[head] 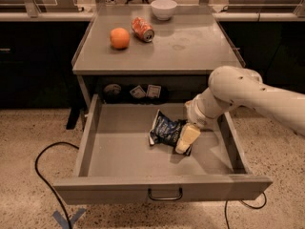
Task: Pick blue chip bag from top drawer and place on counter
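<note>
The blue chip bag lies crumpled on the floor of the open top drawer, right of its middle. My gripper reaches down into the drawer from the right and sits at the bag's right edge, over and against it. The white arm comes in from the right above the drawer. The counter is the grey top of the cabinet, behind and above the drawer.
On the counter stand an orange, a crushed orange-red soda can and a white bowl at the back. Small items lie in the recess behind the drawer. A black cable runs over the floor on the left.
</note>
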Controlling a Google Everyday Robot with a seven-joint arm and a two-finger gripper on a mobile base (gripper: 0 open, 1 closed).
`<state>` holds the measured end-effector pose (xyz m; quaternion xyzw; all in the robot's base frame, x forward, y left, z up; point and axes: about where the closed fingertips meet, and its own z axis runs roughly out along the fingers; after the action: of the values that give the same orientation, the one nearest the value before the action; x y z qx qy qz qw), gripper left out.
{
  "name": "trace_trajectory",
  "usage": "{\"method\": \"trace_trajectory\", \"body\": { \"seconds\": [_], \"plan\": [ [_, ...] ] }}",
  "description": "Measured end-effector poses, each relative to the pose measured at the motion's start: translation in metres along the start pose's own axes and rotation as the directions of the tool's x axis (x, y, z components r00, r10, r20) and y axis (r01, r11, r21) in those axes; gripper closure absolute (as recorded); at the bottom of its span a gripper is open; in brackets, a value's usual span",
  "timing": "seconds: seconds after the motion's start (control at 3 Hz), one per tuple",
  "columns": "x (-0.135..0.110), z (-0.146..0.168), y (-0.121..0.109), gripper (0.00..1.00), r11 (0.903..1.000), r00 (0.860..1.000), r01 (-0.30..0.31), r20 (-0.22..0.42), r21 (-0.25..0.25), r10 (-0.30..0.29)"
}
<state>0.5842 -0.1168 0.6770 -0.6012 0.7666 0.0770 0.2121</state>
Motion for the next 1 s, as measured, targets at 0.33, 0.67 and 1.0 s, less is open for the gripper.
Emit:
{"method": "trace_trajectory", "body": {
  "seconds": [0.33, 0.67, 1.0],
  "plan": [
    [-0.009, 0.038, 0.014, 0.00, 0.9991, 0.999, 0.023, 0.046, -0.035, -0.021],
    [-0.011, 0.076, 0.040, 0.06, 0.9946, 0.998, 0.028, 0.064, -0.100, -0.022],
    [-0.011, 0.079, 0.043, 0.23, 0.9939, 0.998, 0.028, 0.064, -0.106, -0.021]
  ]
}}
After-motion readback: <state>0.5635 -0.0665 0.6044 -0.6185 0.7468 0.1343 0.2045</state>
